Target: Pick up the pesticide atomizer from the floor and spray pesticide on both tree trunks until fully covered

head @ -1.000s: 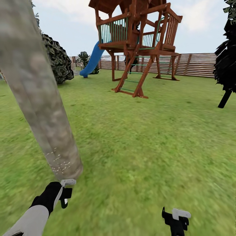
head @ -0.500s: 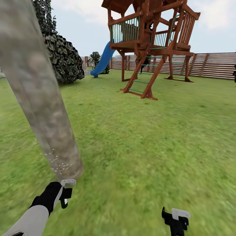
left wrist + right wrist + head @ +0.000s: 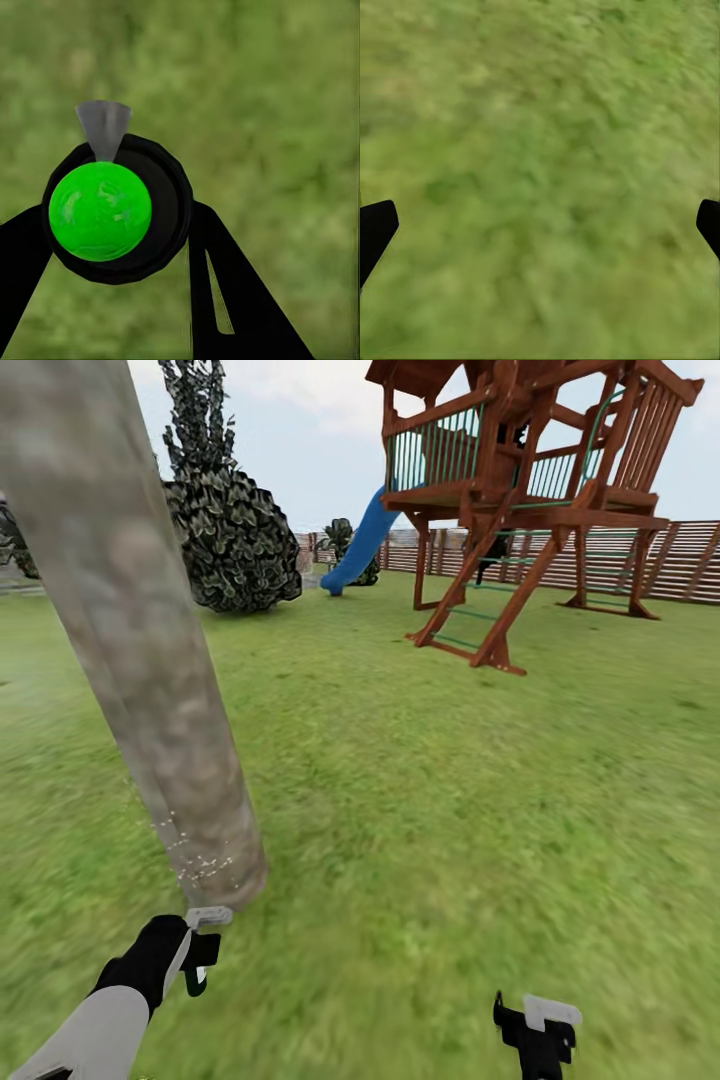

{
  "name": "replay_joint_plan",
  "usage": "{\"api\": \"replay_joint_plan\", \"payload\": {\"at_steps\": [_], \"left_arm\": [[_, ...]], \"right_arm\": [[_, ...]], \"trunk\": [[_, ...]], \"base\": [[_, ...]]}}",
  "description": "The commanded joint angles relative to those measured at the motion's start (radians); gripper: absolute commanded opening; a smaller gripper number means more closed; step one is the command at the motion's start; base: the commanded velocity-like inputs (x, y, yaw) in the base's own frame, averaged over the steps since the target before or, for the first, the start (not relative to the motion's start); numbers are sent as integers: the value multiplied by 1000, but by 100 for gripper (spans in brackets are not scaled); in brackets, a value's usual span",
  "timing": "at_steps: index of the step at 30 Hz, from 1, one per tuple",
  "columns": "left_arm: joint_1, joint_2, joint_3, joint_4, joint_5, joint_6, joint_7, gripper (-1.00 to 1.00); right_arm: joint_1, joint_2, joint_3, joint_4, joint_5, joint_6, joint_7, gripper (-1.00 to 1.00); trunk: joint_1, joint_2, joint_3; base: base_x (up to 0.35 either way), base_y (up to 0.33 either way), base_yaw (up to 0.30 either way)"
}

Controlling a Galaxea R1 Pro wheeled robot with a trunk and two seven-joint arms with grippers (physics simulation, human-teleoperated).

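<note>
A thick mottled grey-brown tree trunk [image 3: 150, 660] leans across the left of the head view, with small white specks on the bark near its foot. My left gripper [image 3: 197, 958] sits just below that foot, shut on the pesticide atomizer [image 3: 112, 210]. In the left wrist view the atomizer is a dark round body with a bright green top and a small grey cone at its edge, held between the black fingers [image 3: 225, 292]. My right gripper [image 3: 540, 1028] hangs low at the right over grass, its fingertips [image 3: 375, 229] spread wide with nothing between them.
Grass lawn [image 3: 450, 810] stretches ahead and to the right. A wooden play tower [image 3: 520, 510] with a blue slide [image 3: 360, 545] stands at the back right before a slatted fence [image 3: 690, 560]. A round dark bush [image 3: 235, 540] is behind the trunk.
The whole head view has swung to the left: play tower and bush slid right in the picture and the black-leaved tree left it. Both arms keep their poses.
</note>
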Motion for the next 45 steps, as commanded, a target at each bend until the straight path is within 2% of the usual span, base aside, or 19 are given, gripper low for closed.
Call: {"api": "replay_joint_plan", "payload": {"at_steps": [1,13,36,45], "left_arm": [[-1,-1,7,-1,-11,4,-9,-100],[-1,-1,7,-1,-11,4,-8,-100],[-1,-1,8,-1,-11,4,-8,-100],[-1,-1,8,-1,-10,4,-8,-100]], "right_arm": [[0,0,-8,0,10,-2,-3,100],[0,0,-8,0,10,-4,-3,100],[0,0,-8,0,11,-4,-3,100],[0,0,-8,0,11,-4,-3,100]], "trunk": [[0,0,-1],[0,0,-1],[0,0,-1],[0,0,-1]], "base": [[158,-242,262],[159,-242,60],[158,-241,273],[30,-23,277]]}}
